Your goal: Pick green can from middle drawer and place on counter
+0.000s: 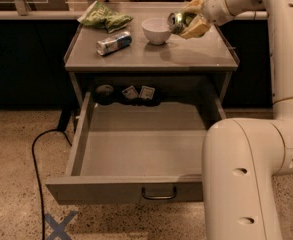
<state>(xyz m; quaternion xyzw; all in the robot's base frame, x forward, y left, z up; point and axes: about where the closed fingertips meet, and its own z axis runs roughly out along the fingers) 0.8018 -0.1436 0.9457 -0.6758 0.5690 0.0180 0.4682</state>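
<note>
My gripper (190, 22) is shut on the green can (179, 20) and holds it tilted on its side above the right back part of the counter (151, 56), just right of the white bowl (156, 30). The can's silver top faces left. It does not touch the counter. The middle drawer (136, 149) is pulled fully open below, with its curved pull handle (158, 194) at the front. Nothing lies on the drawer floor that shows.
A green snack bag (105, 16) lies at the counter's back left. A silver-white can (114, 42) lies on its side left of centre. Small dark items (131, 94) sit at the back of the drawer opening. My arm's large white body (246, 179) fills the lower right. A black cable (41, 149) runs on the floor.
</note>
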